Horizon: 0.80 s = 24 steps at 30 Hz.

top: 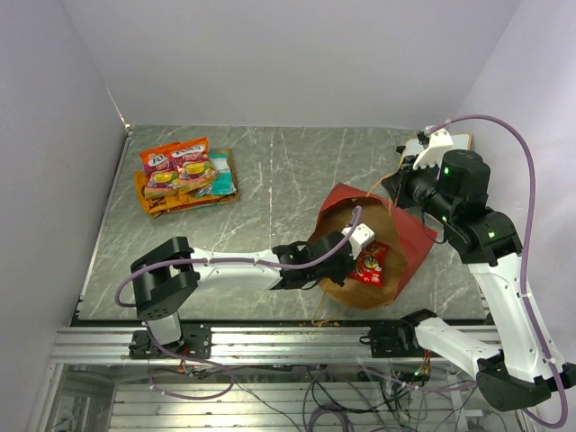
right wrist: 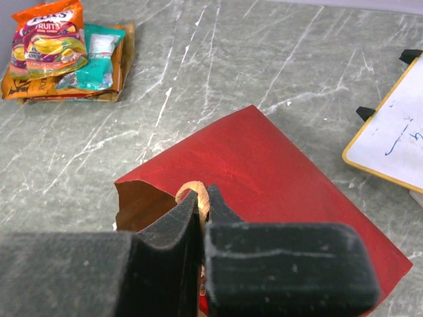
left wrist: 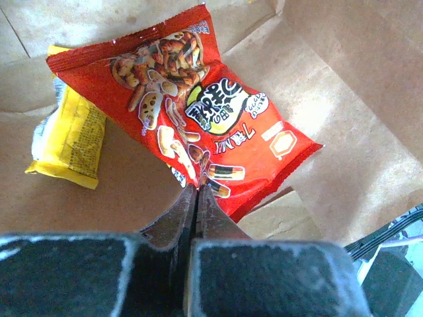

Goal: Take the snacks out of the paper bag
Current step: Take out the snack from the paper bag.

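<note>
Left wrist view is basically all bag interior: the left pincer (left wrist: 196,190) is pinched closed on the lower edge of a glossy red packet (left wrist: 198,112), a flat, crinkly pillow shape with crimped ends and pictures of crackers and nuts printed on it. It's lying on the matte brown kraft inside of the paper bag (left wrist: 344,99), which has soft fold creases running through it. Tucked partly under the red one, off to the left, is a smaller yellow packet (left wrist: 69,142) with a silvery crimped end.

Right wrist view: the right pincer (right wrist: 201,196), with its black foamy pads, is clamped shut on the thin twisted tan handle (right wrist: 187,190) at the bag's mouth. Outside of the bag is a smooth, flat red.

From the top camera the bag lies on its side on the grey marble-look bench (top: 288,171), veined with white, with its mouth rounded open toward the left arm, which reaches inside.

Well apart, at the far left corner, sits a pile of snacks (top: 184,175): shiny orange, red and teal packets stacked on a flat orange one. A white board (right wrist: 396,132) with a wooden rim lies near the bag's right side.
</note>
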{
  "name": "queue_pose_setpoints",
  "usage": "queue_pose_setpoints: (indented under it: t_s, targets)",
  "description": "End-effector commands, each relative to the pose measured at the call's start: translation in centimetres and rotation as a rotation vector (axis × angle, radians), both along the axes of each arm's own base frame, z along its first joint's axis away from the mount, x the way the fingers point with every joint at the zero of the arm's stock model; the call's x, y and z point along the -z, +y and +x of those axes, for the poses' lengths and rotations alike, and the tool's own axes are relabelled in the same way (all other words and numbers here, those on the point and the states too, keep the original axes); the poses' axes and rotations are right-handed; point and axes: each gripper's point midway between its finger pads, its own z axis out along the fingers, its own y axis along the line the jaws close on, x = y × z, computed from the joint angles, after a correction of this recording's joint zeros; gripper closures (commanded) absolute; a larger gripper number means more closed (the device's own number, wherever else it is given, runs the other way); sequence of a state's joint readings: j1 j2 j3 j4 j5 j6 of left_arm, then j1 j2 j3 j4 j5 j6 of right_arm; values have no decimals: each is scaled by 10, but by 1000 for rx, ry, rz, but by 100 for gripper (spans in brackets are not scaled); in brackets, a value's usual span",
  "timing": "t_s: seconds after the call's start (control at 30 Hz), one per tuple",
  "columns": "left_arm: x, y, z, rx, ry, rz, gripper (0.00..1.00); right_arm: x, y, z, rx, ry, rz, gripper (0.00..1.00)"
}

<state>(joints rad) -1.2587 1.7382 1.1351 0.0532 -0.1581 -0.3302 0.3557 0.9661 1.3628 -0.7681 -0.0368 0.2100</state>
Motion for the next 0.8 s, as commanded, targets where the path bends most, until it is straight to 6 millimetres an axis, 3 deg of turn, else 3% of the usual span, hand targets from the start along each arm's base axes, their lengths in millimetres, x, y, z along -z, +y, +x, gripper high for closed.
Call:
queue_pose_setpoints:
  t_s: [0.0, 0.1, 0.2, 0.37, 0.57, 0.77]
  targets:
    - [-2, 9, 3, -41, 2, 22, 93, -3, 0, 3, 7, -24, 5, 100]
    - [13, 15, 6, -57, 1, 66, 93, -2, 2, 4, 3, -19, 8, 100]
    - [13, 18, 11, -73, -25, 93, 93, -2, 1, 3, 4, -20, 5, 100]
    - [-13, 20, 11, -47, -64, 65, 93, -1, -1, 3, 13, -22, 0, 100]
    - [-43, 23, -12, 103, -67, 30, 93, -1, -2, 5, 23, -27, -3, 100]
    - [-73, 42, -28, 147, -67, -49, 93, 4, -6, 6, 45, -19, -10, 100]
